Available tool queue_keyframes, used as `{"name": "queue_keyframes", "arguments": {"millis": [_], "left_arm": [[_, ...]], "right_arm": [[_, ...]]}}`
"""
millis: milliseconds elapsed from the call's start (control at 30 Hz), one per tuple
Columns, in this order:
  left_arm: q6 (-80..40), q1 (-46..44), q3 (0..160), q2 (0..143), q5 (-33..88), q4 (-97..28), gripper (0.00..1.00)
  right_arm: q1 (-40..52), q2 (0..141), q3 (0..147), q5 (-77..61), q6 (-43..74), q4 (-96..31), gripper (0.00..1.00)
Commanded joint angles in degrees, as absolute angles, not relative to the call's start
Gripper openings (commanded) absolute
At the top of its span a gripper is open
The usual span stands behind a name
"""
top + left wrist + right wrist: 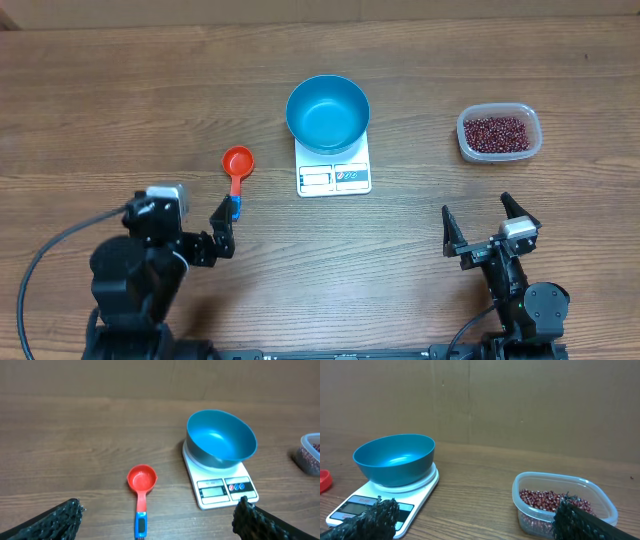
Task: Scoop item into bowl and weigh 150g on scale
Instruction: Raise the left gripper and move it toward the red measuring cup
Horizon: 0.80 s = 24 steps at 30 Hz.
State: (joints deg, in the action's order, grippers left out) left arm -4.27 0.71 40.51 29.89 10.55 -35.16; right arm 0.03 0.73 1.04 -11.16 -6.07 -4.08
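The blue bowl [327, 112] stands empty on the white scale [334, 178] at the table's middle. The item, dark red-brown beans [495, 131], fills a clear container [529, 148] at the right. An orange-red scoop [237, 165] with a blue handle end lies left of the scale. My left gripper [222, 232] is open high above the table, near the scoop's handle; in the left wrist view the scoop [141, 480] lies between the spread fingers of my left gripper [157, 517]. My right gripper [483, 222] is open and empty, on the near side of the container. In the right wrist view the beans [550, 501] sit just ahead of my right gripper [476, 517].
The table is bare wood. A brown wall rises behind it in the right wrist view. The left arm's cable loops along the near left edge. The bowl [395, 457] overhangs the scale [415, 495], leaving its display strip showing.
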Motion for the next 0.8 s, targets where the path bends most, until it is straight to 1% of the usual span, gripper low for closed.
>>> {"name": "queue_keyframes", "arguments": {"millis": [0, 500, 767], "left_arm": [[-3.8, 0.3, 44.8, 33.5, 11.2, -36.8, 0.99], [-3.8, 0.3, 58.3, 49.0, 11.5, -47.8, 1.00], [-3.8, 0.3, 59.9, 54.3, 11.5, -50.9, 0.99]], "right_arm": [[-0.2, 0.1, 0.4, -11.0, -6.1, -3.8, 1.00], [-0.2, 0.1, 0.4, -11.0, -6.1, -3.8, 1.00], [-0.2, 0.1, 0.4, -11.0, -6.1, -3.8, 1.00]]}}
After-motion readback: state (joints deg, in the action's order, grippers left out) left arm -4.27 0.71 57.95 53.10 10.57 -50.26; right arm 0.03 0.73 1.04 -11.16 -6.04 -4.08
